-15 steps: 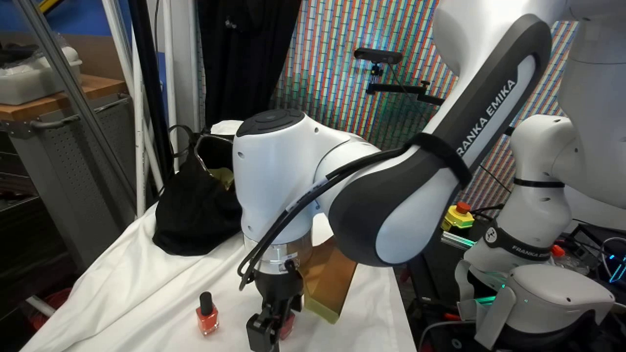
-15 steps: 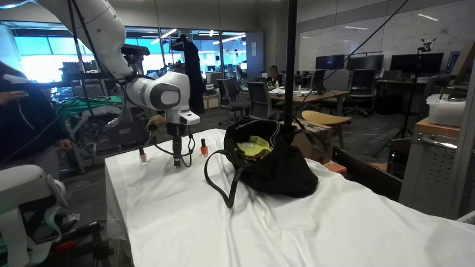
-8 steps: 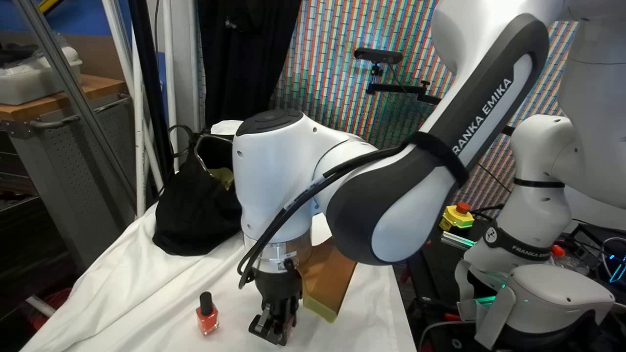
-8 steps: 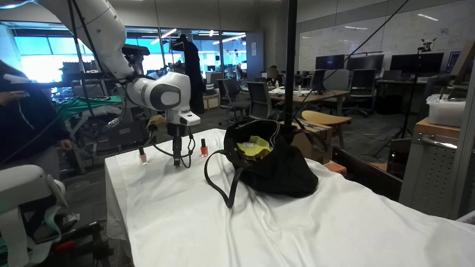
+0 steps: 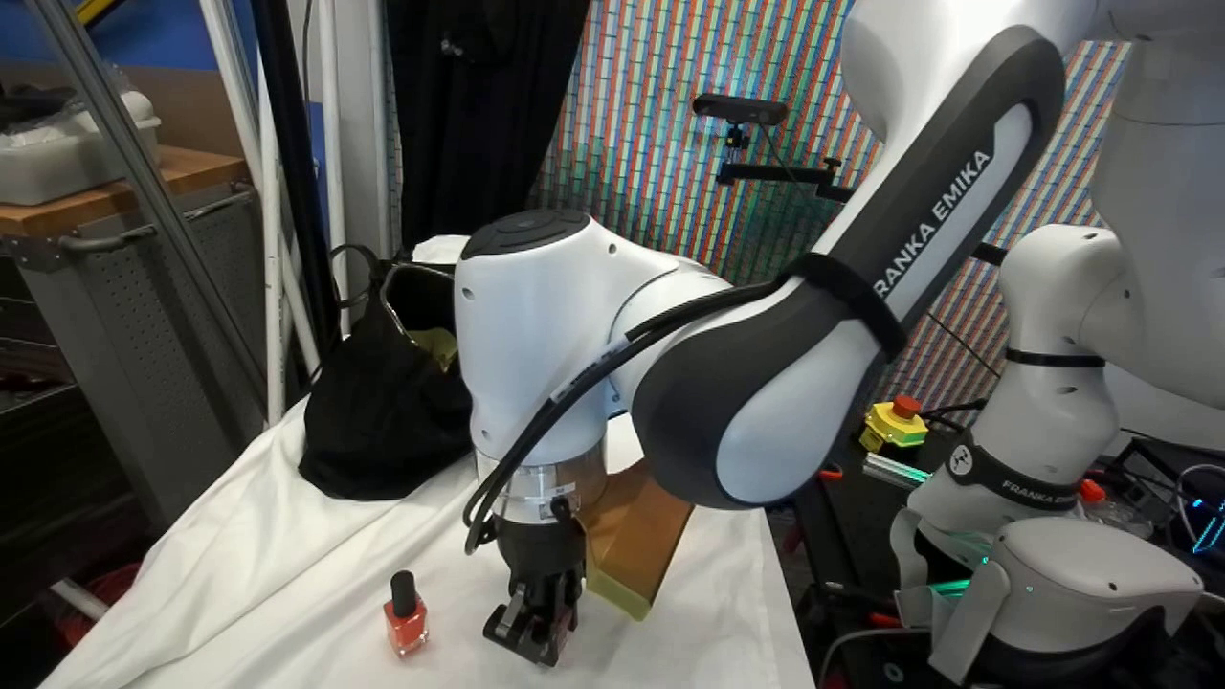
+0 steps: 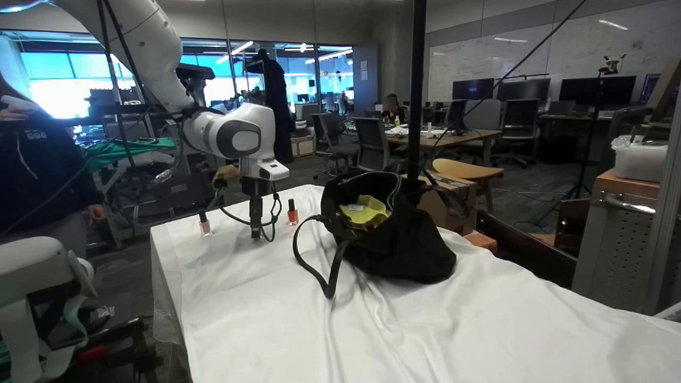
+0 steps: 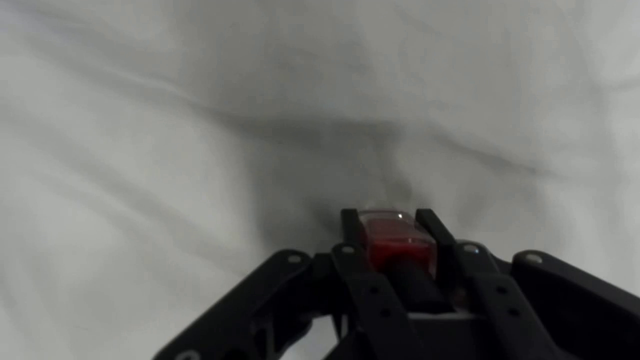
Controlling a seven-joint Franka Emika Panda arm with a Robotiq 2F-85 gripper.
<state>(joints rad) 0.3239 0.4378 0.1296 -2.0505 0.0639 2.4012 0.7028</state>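
White cloth (image 6: 276,324) carries a black bag (image 6: 399,244) and orange bottle (image 5: 408,627); the end effector (image 7: 389,222) grips a red bottle (image 7: 400,247).

Both exterior views share the tabletop (image 6: 255,319) and black bag (image 6: 409,250), looking down from roughly opposite ends, the arm (image 5: 531,364) near in an exterior view. The wrist view looks closely downward.

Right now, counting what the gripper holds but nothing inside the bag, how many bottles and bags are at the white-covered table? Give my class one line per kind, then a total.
Bottles: 3 (red bottle in the gripper, orange-red bottle, pale pink bottle)
Bags: 1 (black bag)
Total: 4
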